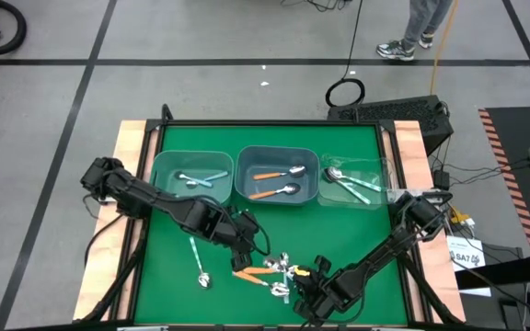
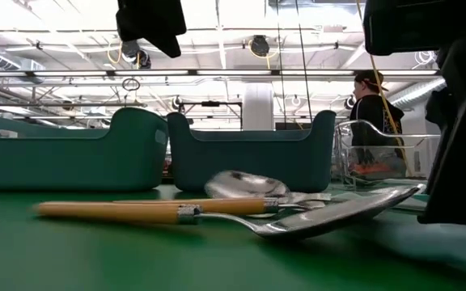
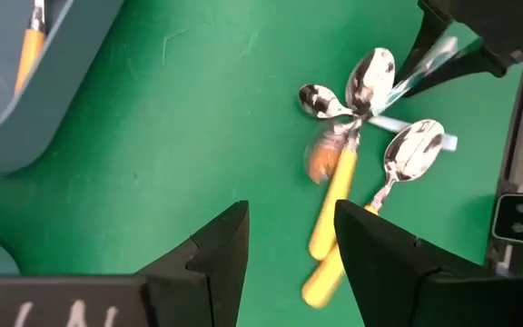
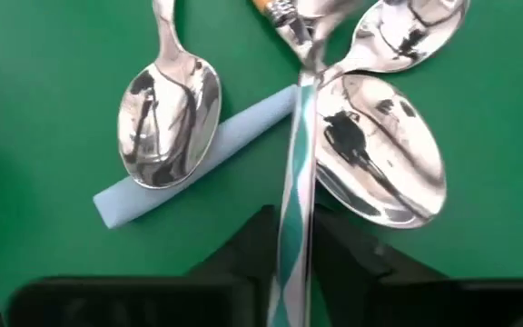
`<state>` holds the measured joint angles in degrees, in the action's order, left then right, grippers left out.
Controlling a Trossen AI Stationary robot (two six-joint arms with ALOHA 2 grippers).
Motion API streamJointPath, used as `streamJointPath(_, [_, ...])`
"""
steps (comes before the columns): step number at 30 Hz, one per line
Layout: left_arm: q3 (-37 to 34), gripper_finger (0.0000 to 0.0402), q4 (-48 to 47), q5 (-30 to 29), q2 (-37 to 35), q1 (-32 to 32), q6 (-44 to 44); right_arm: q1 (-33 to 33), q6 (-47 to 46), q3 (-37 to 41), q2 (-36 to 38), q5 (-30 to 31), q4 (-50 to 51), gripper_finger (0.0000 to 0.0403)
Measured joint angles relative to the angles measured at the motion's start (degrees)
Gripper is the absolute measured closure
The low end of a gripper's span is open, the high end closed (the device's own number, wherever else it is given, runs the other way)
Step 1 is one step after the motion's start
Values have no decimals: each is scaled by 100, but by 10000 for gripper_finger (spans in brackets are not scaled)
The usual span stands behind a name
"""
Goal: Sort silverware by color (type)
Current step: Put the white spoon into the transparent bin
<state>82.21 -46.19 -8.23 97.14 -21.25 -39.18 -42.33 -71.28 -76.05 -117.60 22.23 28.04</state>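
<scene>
Teal-striped spoon handle [image 4: 291, 227] right between the right gripper's [image 4: 291, 272] fingers, pile just ahead.

In the right wrist view that handle runs straight into the fingers, which look pinched on it, at the near edge of the mat. Its far end is buried in the heap [image 1: 279, 268]: 3 shiny bowls, a light blue handle [image 4: 193, 163] and an orange-handled spoon [image 3: 334, 195] crossing over. Best play here, I'd say, is a slow straight lift so the neighbours slide off instead of riding along. The left gripper [image 3: 289, 245] hovers just beside the heap, fingers spread, holding nothing. The bins sit at the far side: blue spoons in the left bin [image 1: 166, 165], orange in the middle bin [image 1: 245, 161], teal in the clear right bin [image 1: 380, 170], where this one looks bound.
</scene>
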Motion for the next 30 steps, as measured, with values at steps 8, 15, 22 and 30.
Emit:
streamJointPath(8, [0,231,5,0,0,-122,-205,4,-363,7,26,-124,193,372])
streamJointPath(15, [1,231,-1,-468,0,-359,124,-7,-298,37,423,-186,375,372])
streamJointPath(22, [2,231,-55,-531,0,-273,291,11,-135,44,1042,-145,852,372])
streamJointPath(30, [4,231,-51,-535,-2,-126,419,24,-128,33,2031,-325,1655,372])
